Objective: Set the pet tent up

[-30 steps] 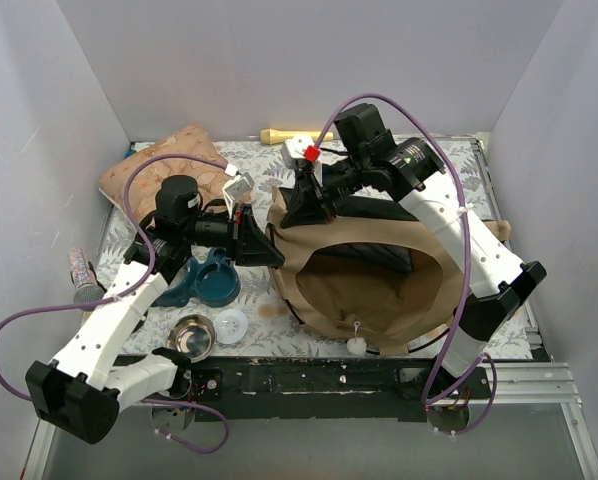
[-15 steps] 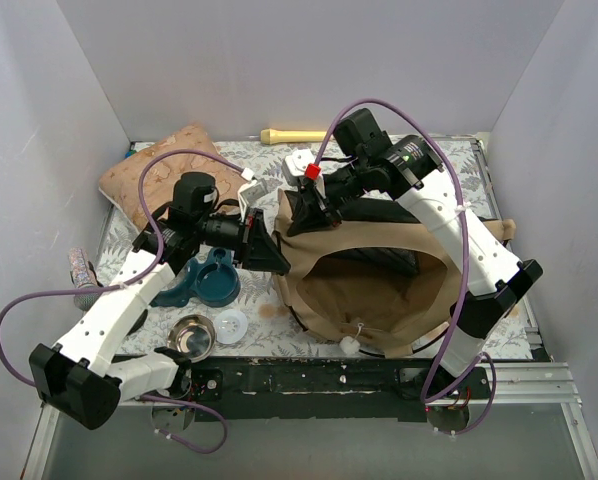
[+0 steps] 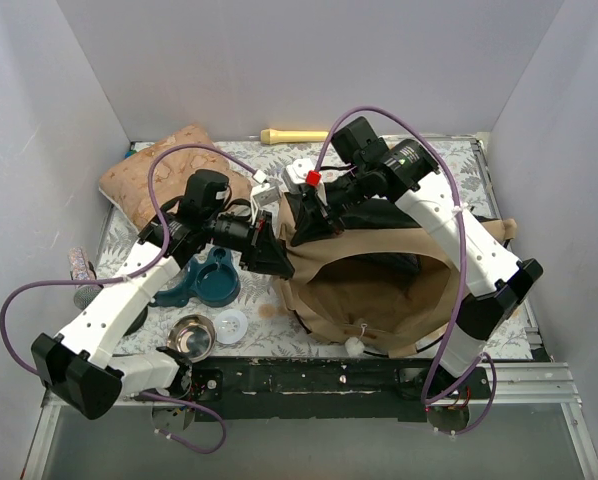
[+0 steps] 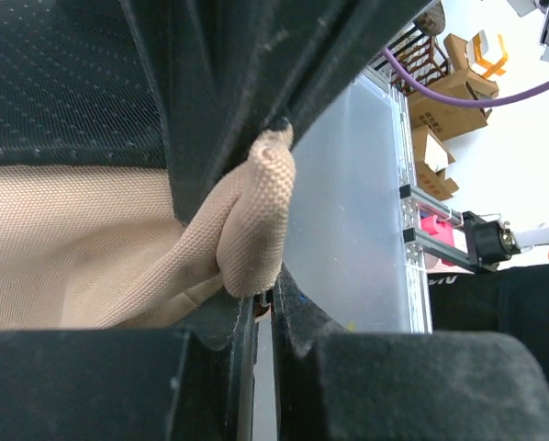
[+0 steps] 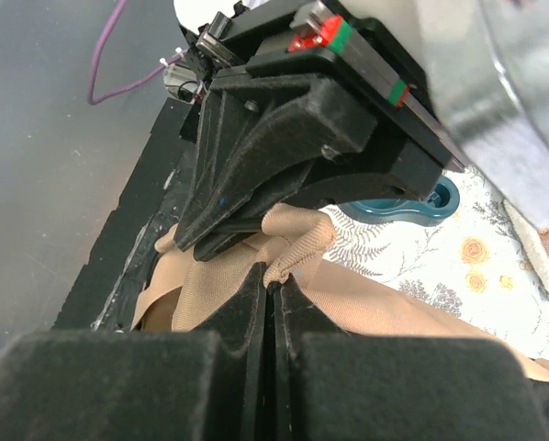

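The tan pet tent (image 3: 379, 290) lies half raised at centre right, its round opening rimmed by tan fabric and black mesh inside. My left gripper (image 3: 279, 262) is shut on a fold of tan fabric (image 4: 256, 220) at the tent's left edge. My right gripper (image 3: 301, 228) is shut on the same bunched fold (image 5: 297, 243), right next to the left gripper (image 5: 274, 184). Black mesh (image 4: 63, 83) fills the upper left of the left wrist view.
A beige-pink patterned cushion (image 3: 164, 170) lies back left. A teal holder (image 3: 207, 280), a steel bowl (image 3: 191, 337) and a clear lid (image 3: 231, 326) sit front left. A yellow stick (image 3: 294, 135) lies at the back wall. A glittery tube (image 3: 81, 270) lies far left.
Both grippers have moved right and closer together with the tent's left edge. The fabric has bunched between them and the tent opening has shifted slightly right.
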You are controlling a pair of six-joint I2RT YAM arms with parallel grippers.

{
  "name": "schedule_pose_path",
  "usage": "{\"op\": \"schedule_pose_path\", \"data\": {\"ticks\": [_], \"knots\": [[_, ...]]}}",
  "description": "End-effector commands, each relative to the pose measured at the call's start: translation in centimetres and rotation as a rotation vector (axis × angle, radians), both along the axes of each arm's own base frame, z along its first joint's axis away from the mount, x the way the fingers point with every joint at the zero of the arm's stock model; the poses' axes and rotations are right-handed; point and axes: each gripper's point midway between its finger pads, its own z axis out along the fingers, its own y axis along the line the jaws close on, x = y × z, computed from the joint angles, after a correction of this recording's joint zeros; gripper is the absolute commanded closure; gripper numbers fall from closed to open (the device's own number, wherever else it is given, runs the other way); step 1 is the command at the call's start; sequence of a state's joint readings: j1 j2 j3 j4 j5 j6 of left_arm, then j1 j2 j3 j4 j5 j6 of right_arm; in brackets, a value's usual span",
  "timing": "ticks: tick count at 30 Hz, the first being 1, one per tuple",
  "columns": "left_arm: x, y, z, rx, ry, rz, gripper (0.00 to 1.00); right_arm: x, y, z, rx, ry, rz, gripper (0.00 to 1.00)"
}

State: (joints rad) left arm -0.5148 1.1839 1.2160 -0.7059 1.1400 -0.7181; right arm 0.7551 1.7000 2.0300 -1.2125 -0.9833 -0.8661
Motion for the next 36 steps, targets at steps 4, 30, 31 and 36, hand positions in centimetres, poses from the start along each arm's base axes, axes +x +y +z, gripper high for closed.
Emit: {"op": "schedule_pose_path", "data": {"ticks": [4, 30, 31, 36], "knots": [[2.5, -0.3, 4.2, -0.072, -0.157, 0.081, 1.00, -1.8, -0.5, -0.8, -0.097, 0.038, -0.012, 0.86], [12.7, 8.4, -8.8, 0.279, -0.430, 0.309, 1.00, 12.2, -21.9, 14.2, 0.341, -0.240, -1.457, 0.20], [12.6, 8.6, -9.2, 0.287, -0.444, 0.315, 1.00, 11.8, -23.2, 13.5, 0.324, -0.237, -1.513, 0.19], [12.0, 9.0, -10.2, 0.317, -0.410, 0.301, 1.00, 10.5, -29.6, 9.2, 0.196, -0.179, -1.801, 0.18]]}}
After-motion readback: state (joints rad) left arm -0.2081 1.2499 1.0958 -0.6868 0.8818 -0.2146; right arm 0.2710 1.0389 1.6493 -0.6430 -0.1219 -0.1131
